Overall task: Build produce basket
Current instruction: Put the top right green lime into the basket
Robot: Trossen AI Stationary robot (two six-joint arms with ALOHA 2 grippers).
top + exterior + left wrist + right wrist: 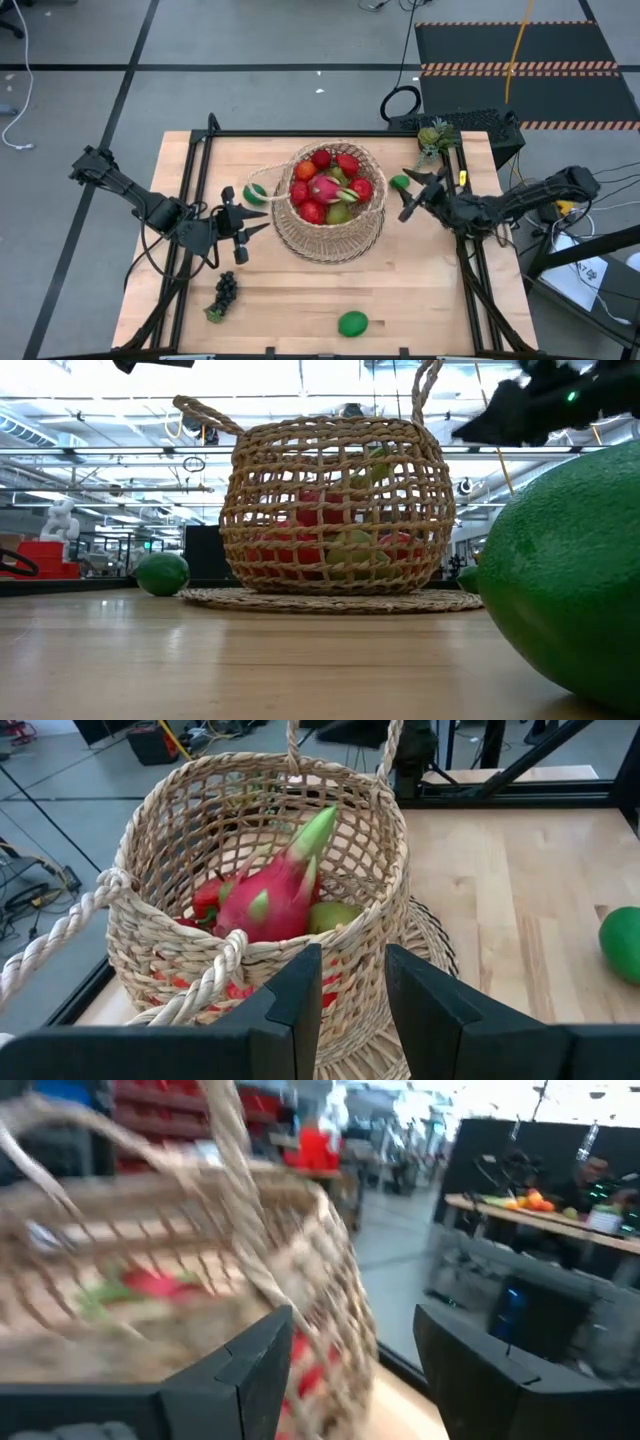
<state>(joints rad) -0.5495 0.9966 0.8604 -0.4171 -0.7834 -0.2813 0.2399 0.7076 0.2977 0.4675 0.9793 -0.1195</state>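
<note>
The woven basket [330, 205] stands on its round mat at mid-table, holding red fruits [335, 162], a pink dragon fruit [275, 890] and a green pear [340, 212]. My left gripper [352, 962] hovers mostly closed just left of the basket [250, 850], with nothing between its fingers. My right gripper [408, 195] hangs open to the basket's right, above the table, also with nothing in it. One lime [256, 193] lies left of the basket, another [399, 182] lies beside my right gripper, and a third [352, 323] lies near the front edge. Dark grapes [225, 293] lie at the front left.
A green leafy item [433, 137] lies at the table's far right corner. Black frame rails [190, 170] run along the table's left, far and right sides. The front-edge lime [570, 570] fills the low view's right side. Bare wood lies in front of the basket.
</note>
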